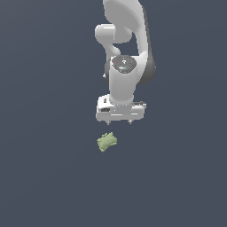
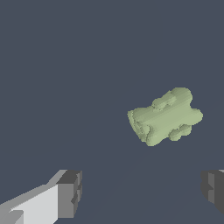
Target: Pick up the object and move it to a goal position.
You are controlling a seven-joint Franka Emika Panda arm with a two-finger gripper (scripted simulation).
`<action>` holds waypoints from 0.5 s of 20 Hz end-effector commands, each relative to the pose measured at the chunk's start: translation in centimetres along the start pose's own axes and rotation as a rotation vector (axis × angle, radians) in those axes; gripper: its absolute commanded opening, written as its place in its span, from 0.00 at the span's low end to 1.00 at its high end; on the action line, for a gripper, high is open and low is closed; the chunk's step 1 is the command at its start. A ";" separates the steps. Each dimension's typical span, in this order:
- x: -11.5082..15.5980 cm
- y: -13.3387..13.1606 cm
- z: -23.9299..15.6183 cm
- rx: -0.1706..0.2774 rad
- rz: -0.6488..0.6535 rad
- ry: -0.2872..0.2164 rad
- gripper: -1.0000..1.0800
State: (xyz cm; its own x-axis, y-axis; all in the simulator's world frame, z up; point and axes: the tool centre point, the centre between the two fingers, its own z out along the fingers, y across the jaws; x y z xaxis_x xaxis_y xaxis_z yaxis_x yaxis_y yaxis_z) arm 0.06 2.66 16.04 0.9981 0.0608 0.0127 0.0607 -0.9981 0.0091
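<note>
One object (image 1: 107,142), pale green and lumpy, lies on the counter (image 1: 44,177) at 7 o'clock of my pincer (image 1: 120,121), apart from it. Pincer's two fingers (image 2: 70,192) spread wide, holding nothing.

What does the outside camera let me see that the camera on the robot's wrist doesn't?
Only the exterior view shows the white arm rising out of frame and the whole gripper from outside, hanging apart from the object. Only the wrist view shows the two dark fingertips spread wide with nothing between them, and the object's bumpy surface up close. Both show the pale green object lying on the plain dark floor, ungrasped.
</note>
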 end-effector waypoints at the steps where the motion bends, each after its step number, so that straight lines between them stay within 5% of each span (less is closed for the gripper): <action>1: 0.0 0.0 0.0 0.000 0.000 0.000 0.96; 10: 1.0 1.1 -1.8 -0.031 0.000 0.037 0.96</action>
State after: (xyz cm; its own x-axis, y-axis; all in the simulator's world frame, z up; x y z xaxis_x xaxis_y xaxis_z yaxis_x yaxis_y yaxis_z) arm 0.95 1.76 17.55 0.9972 0.0604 0.0437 0.0589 -0.9977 0.0345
